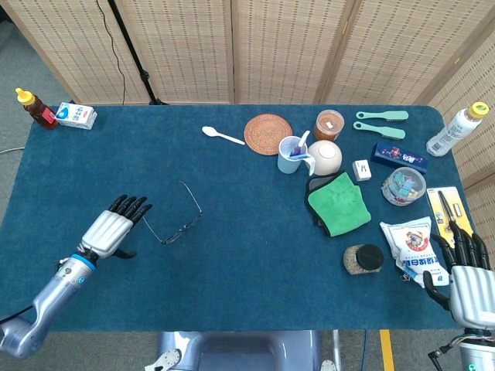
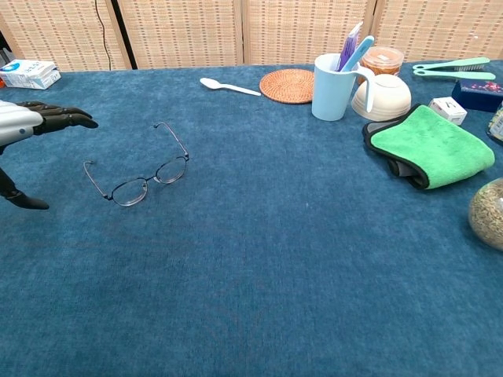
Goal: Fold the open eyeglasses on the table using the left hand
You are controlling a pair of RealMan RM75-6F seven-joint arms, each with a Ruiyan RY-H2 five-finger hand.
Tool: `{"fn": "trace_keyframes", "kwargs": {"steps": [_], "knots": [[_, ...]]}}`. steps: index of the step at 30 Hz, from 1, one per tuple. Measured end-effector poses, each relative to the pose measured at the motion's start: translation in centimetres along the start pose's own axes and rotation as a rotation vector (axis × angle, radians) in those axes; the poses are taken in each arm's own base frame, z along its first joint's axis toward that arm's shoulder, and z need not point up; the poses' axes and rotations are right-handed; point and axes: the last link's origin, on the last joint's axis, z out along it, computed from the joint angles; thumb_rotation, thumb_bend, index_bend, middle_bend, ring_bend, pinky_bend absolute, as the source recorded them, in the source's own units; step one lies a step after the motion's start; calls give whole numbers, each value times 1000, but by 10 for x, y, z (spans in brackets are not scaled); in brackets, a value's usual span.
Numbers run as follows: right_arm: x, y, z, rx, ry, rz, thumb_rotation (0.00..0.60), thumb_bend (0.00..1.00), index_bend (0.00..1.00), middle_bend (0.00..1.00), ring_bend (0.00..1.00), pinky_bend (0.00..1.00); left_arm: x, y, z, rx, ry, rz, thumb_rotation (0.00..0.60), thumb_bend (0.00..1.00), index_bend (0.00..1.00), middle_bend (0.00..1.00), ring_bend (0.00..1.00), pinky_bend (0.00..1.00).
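The thin-framed eyeglasses (image 1: 176, 229) (image 2: 148, 180) lie on the blue tablecloth with both temple arms unfolded, lenses toward the table's front. My left hand (image 1: 114, 228) (image 2: 31, 118) hovers to their left, fingers spread and empty, a short gap away from the nearer temple arm. My right hand (image 1: 468, 270) hovers open at the table's front right corner, beside a white snack bag (image 1: 411, 244), holding nothing.
A green cloth (image 1: 338, 202) (image 2: 431, 144), a light blue cup (image 1: 292, 154) (image 2: 333, 83), a white bowl (image 1: 326, 156), a woven coaster (image 1: 267, 134) and a white spoon (image 1: 222, 135) sit at the middle and right. A milk carton (image 1: 76, 115) and sauce bottle (image 1: 34, 108) stand far left.
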Motion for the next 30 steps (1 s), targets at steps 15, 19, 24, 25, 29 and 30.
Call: {"fn": "trace_keyframes", "kwargs": {"steps": [15,19,24,25,29,30], "knots": [[3,5,-3,-14,13,1,600,426,178,0,0,0,3,14,39,-13,-17,53,495,73,0,0,0,0],[4,6,-3,-17,17,1,600,427,178,0,0,0,4,16,48,-18,-41,94,500,73,0,0,0,0],[4,8,-3,-21,19,4,600,427,178,0,0,0,5,22,58,-12,-50,103,496,73,0,0,0,0],[4,8,-3,-21,20,5,600,426,178,0,0,0,5,23,60,-11,-48,102,497,73,0,0,0,0],[5,10,-4,-28,24,4,600,427,178,0,0,0,6,29,68,-4,-36,87,497,73,0,0,0,0],[5,11,-4,-28,24,5,600,427,178,0,0,0,6,30,69,-2,-34,83,497,73,0,0,0,0]]}}
